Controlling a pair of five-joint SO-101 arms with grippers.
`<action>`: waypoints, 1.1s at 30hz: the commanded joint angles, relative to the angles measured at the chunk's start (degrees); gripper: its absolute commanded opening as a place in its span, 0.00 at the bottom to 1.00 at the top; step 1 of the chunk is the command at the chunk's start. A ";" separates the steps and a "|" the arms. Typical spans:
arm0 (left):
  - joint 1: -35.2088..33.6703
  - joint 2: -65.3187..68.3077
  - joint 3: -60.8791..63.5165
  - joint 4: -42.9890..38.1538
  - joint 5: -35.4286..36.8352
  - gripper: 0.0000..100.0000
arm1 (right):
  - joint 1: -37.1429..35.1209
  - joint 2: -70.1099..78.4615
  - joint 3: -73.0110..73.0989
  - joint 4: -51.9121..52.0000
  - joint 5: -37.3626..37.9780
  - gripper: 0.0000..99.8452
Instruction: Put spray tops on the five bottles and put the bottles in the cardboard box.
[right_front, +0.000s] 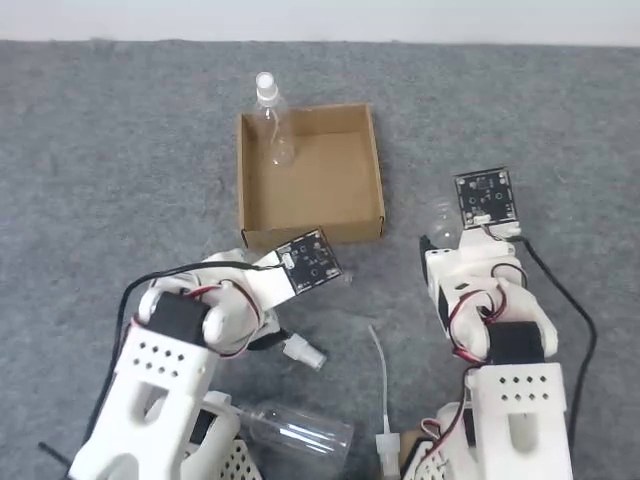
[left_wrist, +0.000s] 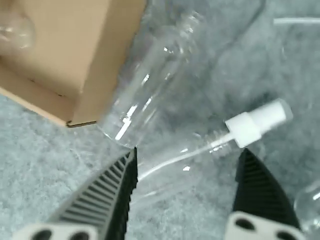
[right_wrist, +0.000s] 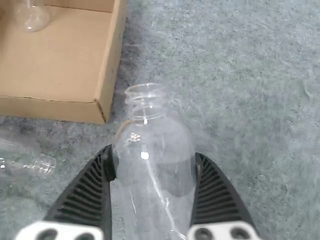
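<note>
My right gripper (right_wrist: 153, 158) is shut on a clear, open-necked bottle (right_wrist: 152, 150), held upright just right of the cardboard box (right_front: 310, 170). My left gripper (left_wrist: 187, 180) hangs open over a clear bottle lying on the carpet with a white spray top (left_wrist: 257, 122) on it; the same top (right_front: 303, 350) shows beside the left arm (right_front: 230, 310). A second uncapped bottle (left_wrist: 150, 95) lies against the box's front wall. One capped bottle (right_front: 272, 125) leans over the box's back left corner.
Another clear bottle (right_front: 295, 430) lies near the left arm's base. A loose spray top with a long tube (right_front: 383, 400) lies between the arms. Grey carpet covers the table around the box.
</note>
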 joint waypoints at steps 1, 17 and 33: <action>1.32 2.64 -3.47 -0.26 -1.49 0.30 | 2.33 -1.54 -0.79 -2.33 -0.26 0.01; 15.30 18.64 -4.88 -0.53 -1.49 0.28 | 5.93 -1.54 0.53 -5.67 -0.53 0.01; 19.25 35.78 -7.34 -9.58 -1.14 0.26 | 5.67 -1.63 0.53 -5.67 -0.18 0.01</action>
